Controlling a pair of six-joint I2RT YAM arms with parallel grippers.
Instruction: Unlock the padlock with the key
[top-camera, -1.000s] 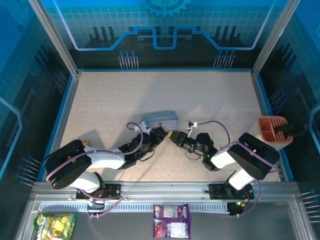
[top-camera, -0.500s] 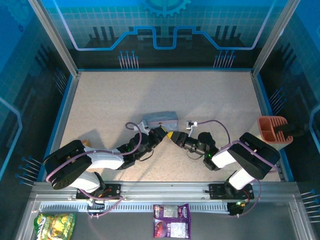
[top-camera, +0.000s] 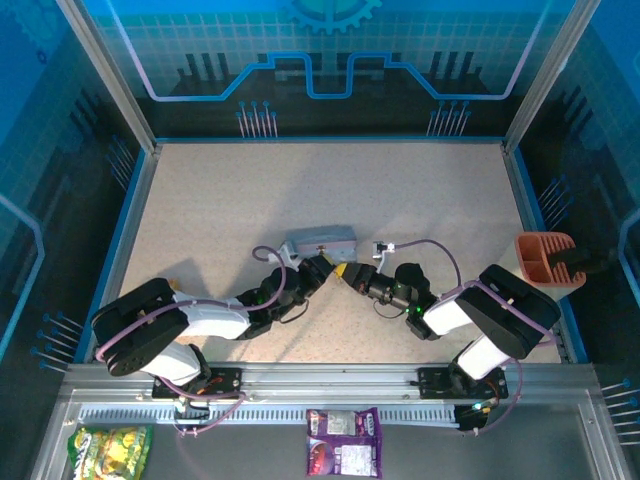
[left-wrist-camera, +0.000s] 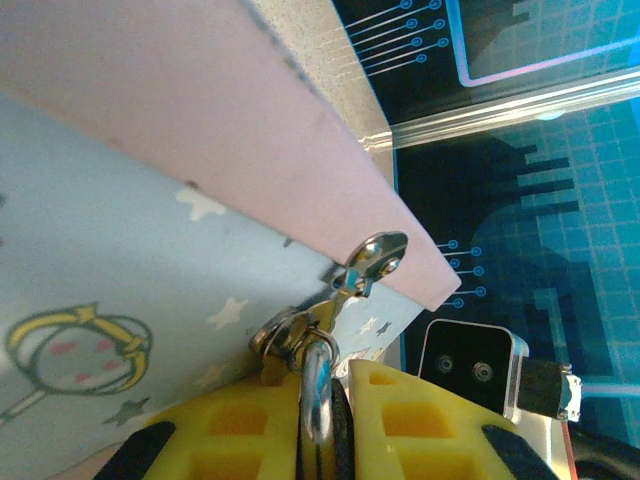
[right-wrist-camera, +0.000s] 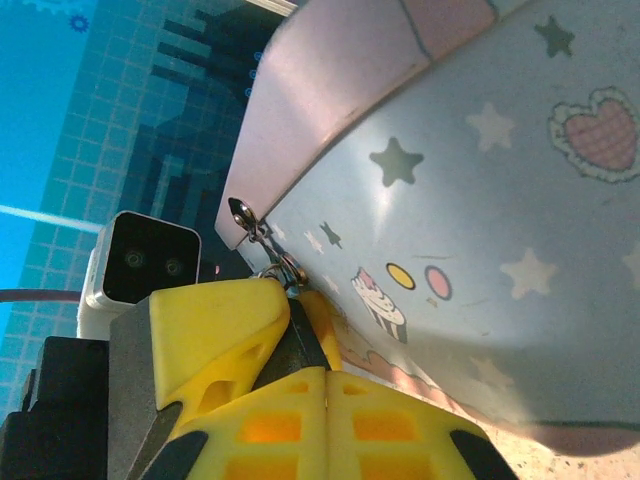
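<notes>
Left pincer (top-camera: 318, 270) and right pincer (top-camera: 346, 272) meet tip to tip just beside the lilac tin (top-camera: 320, 238).

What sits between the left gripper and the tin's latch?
The padlock shackle, pinched in the left gripper and hooked on the latch; left wrist view.

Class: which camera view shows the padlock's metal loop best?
The left wrist view: the padlock loop is large and sharp between the yellow fingers, by the tin's clasp. The right wrist view gives small, unclear metal bits there; from above it is too small to tell.
</notes>
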